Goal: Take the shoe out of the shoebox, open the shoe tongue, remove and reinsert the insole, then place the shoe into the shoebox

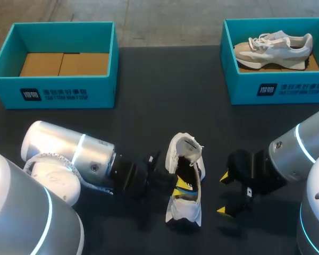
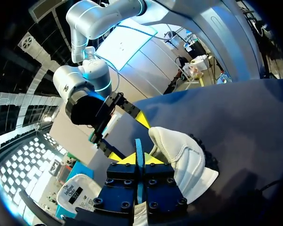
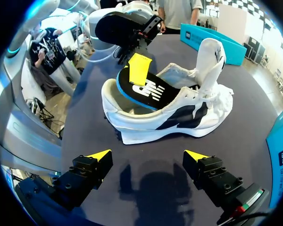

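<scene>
Left gripper (image 2: 138, 159) comes in from the left of the shoe (image 3: 179, 110) with its two yellow tips pressed together on the heel end of the insole (image 3: 148, 89), whose thin blue edge shows between them. The insole (black on top, blue round the rim) is tilted. Its heel end is lifted above the shoe's collar, and its front part lies down inside the shoe.

The white shoe stands on its sole at the near middle of the dark table (image 1: 149, 122), just right of the left gripper, with its toe towards the far side. Its tongue (image 3: 211, 56) is pulled up and stands nearly upright.

Right gripper (image 3: 147, 157) is on the right of the shoe, low over the table. Its fingers are spread wide and hold nothing. They point at the shoe's side, and a strip of dark table lies between the tips and the sole. From the left wrist view, this gripper shows just beyond the shoe, so the shoe sits between the two grippers.

Two teal shoeboxes stand along the far edge, well apart from the shoe. The left shoebox (image 1: 53, 87) shows only its brown cardboard floor. The right shoebox (image 1: 279, 87) holds a second shoe (image 1: 274, 47), pale grey and white, with its toe towards the left. Neither box lies between a gripper and the shoe being handled.
</scene>
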`<action>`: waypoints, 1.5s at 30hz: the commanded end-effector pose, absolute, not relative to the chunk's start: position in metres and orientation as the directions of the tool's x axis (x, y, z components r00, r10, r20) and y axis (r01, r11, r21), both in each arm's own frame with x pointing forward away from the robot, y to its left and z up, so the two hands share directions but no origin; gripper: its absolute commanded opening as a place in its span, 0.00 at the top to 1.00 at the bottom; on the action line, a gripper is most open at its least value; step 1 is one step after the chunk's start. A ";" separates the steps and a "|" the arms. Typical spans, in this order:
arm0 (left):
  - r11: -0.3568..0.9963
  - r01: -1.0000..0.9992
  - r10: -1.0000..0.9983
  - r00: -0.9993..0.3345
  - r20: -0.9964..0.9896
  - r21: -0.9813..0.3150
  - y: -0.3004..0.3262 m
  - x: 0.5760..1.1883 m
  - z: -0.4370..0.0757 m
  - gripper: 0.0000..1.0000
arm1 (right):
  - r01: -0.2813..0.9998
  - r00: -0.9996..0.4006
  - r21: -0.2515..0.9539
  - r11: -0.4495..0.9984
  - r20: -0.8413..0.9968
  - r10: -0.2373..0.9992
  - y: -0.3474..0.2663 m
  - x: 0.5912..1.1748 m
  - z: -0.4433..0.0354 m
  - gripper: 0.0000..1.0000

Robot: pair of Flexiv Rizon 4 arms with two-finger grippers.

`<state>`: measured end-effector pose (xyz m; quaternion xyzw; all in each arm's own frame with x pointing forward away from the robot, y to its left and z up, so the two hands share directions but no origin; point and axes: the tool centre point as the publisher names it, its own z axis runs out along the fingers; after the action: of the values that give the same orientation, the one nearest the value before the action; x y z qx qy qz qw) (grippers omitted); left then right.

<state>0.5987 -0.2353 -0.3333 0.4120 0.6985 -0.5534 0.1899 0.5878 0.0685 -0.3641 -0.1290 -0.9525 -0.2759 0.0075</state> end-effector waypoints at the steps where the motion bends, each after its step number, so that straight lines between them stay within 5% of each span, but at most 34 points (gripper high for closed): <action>1: 0.047 0.784 0.376 -0.588 -0.716 -0.619 -0.240 0.602 -0.338 1.00 | 0.250 -0.966 0.524 0.814 0.083 0.243 0.068 0.586 -0.363 0.00; 17: 0.073 0.770 0.365 -0.612 -0.702 -0.634 -0.244 0.612 -0.349 1.00 | 0.250 -0.966 0.524 0.814 0.083 0.243 0.068 0.586 -0.363 0.00; 22: 0.056 0.773 0.363 -0.605 -0.708 -0.632 -0.241 0.607 -0.341 0.46 | 0.250 -0.966 0.524 0.814 0.083 0.243 0.068 0.586 -0.363 0.00; 25: 0.043 0.776 0.358 -0.601 -0.715 -0.630 -0.239 0.603 -0.335 0.25 | 0.250 -0.966 0.524 0.814 0.083 0.243 0.068 0.586 -0.363 0.00; 31: 0.025 0.777 0.343 -0.597 -0.725 -0.629 -0.235 0.597 -0.324 0.17 | 0.250 -0.966 0.524 0.814 0.083 0.243 0.068 0.586 -0.363 0.00; 45: 0.045 0.773 0.357 -0.604 -0.713 -0.633 -0.209 0.590 -0.318 0.19 | 0.250 -0.966 0.524 0.814 0.083 0.243 0.068 0.586 -0.363 0.00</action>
<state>0.5968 -0.2213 -0.3228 0.4049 0.6967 -0.5627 0.1843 0.5878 0.0685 -0.3641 -0.1290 -0.9525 -0.2759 0.0075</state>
